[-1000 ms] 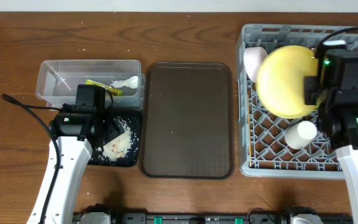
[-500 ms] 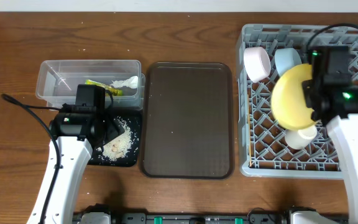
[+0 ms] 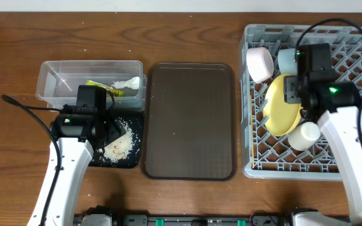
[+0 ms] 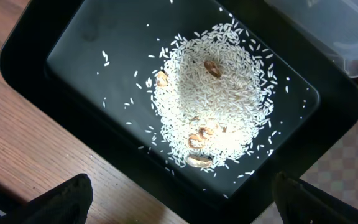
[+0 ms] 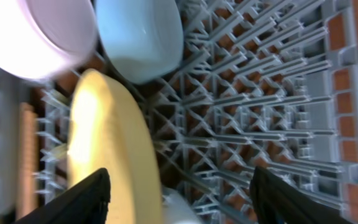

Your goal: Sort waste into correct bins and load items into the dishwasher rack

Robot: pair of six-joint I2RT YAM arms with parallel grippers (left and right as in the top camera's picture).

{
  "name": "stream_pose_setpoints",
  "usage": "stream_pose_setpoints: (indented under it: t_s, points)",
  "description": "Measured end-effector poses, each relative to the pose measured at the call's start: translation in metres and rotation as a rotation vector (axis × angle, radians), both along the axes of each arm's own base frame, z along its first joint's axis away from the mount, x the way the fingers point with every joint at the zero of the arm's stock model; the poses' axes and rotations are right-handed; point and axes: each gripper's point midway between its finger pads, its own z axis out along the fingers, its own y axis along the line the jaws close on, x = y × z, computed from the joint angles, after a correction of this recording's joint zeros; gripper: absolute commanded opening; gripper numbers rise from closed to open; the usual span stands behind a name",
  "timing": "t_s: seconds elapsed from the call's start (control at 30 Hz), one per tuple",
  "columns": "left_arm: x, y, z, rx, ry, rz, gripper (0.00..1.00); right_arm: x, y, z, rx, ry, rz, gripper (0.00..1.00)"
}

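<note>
The yellow-green plate (image 3: 280, 113) stands tilted on edge in the grey dishwasher rack (image 3: 357, 166), beside the small white cup (image 3: 305, 135). A white bowl (image 3: 259, 63) and a light-blue bowl (image 3: 288, 59) lie behind it. My right gripper (image 3: 296, 94) hovers open over the plate (image 5: 104, 137), whose rim runs by the left finger, apart from the right one. My left gripper (image 4: 182, 202) hangs open above the black tray (image 4: 73, 56) of rice scraps (image 4: 213, 93). The clear tub (image 3: 90, 69) holds the wrapper (image 3: 105, 88) and tissue (image 3: 129, 82).
A large brown serving tray (image 3: 190, 119) lies between the black tray and the rack. The tub sits directly behind the black tray. The rack's right half (image 5: 260, 93) is partly hidden by my right arm. Brown wooden table surrounds everything.
My right gripper brought the plate down and left into the rack, then opened; the plate now rests on edge among the pegs. The left arm has not moved.
</note>
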Motion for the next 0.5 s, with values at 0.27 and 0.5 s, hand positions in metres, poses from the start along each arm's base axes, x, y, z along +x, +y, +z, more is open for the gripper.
stream_pose_setpoints:
  t_s: [0.27,0.5]
  points:
    - [0.046,-0.030,0.026,-0.062,-0.181,-0.240,0.95,-0.017,-0.031,0.043,0.289,-0.171,-0.071,0.99]
    - [0.033,-0.062,0.033,-0.089,-0.142,-0.467,0.95,-0.050,-0.038,0.016,0.451,-0.023,-0.096,0.99]
